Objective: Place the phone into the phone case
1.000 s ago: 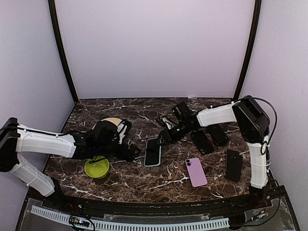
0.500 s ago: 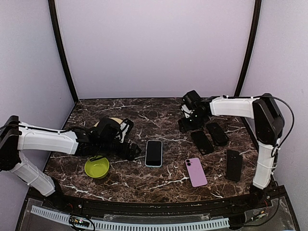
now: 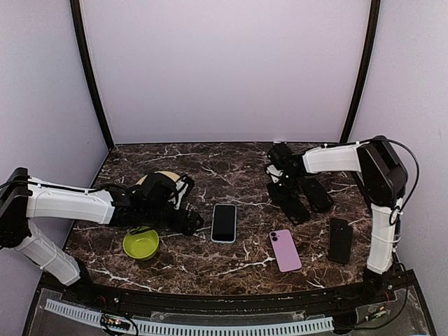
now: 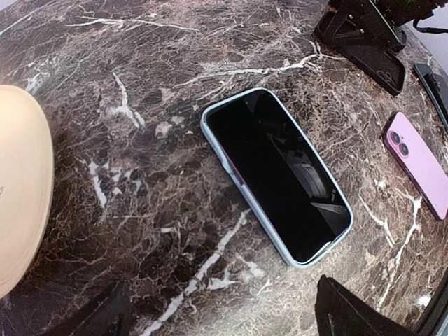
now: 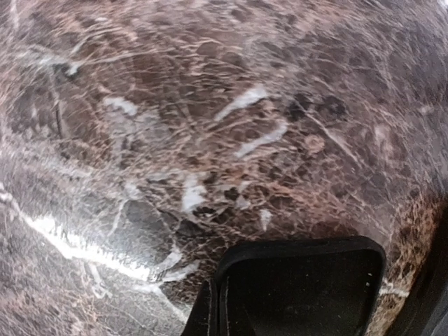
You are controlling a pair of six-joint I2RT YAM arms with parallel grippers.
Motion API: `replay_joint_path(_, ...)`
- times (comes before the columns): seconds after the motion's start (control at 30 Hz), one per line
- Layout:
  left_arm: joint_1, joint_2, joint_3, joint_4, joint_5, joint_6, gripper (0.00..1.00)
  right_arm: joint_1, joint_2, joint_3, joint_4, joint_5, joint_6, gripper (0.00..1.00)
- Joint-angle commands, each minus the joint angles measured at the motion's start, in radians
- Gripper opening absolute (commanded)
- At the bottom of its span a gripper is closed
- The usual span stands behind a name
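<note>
One phone (image 4: pixel 277 184) lies screen-up inside its pale-blue case (image 4: pixel 206 128) — on the marble table (image 4: pixel 140 84).

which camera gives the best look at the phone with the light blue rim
The left wrist view: the phone lies large and whole there, light blue rim all around its dark screen. The top external view shows it whole but small. The right wrist view does not show it, mainly the marble tabletop.
</note>
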Motion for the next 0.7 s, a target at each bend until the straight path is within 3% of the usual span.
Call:
replay_joint_path(0.0,0.003,-0.034,0.008,-0.011,-0.011,0.011,0.93,0.05,-0.071,-0.014,-0.025,-0.142,-0.178,0.0)
replay_joint_path(0.17,0.002,-0.054,-0.009,-0.009,-0.03,0.01,0.94,0.32,-0.243,-0.117,-0.046,-0.201,-0.495,0.0)
replay_joint_path(0.33,0.007,-0.051,-0.027,0.002,-0.013,0.006,0.94,0.576,-0.339,-0.224,-0.103,-0.227,-0.595,0.0)
replay_joint_path(0.43,0.007,-0.029,-0.018,0.005,0.026,0.033,0.87,0.686,-0.339,-0.26,-0.086,-0.266,-0.631,0.02)
replay_joint_path(0.57,0.0,0.032,0.025,-0.031,0.071,0.054,0.71,0.761,-0.268,-0.27,-0.027,-0.232,-0.682,0.04)
replay_joint_path(0.6,-0.011,0.04,0.037,-0.034,0.073,0.059,0.66,0.762,-0.254,-0.262,-0.022,-0.21,-0.684,0.08)
replay_joint_path(0.67,-0.04,0.057,0.046,-0.029,0.106,0.074,0.59,0.762,-0.242,-0.249,-0.01,-0.182,-0.683,0.32)
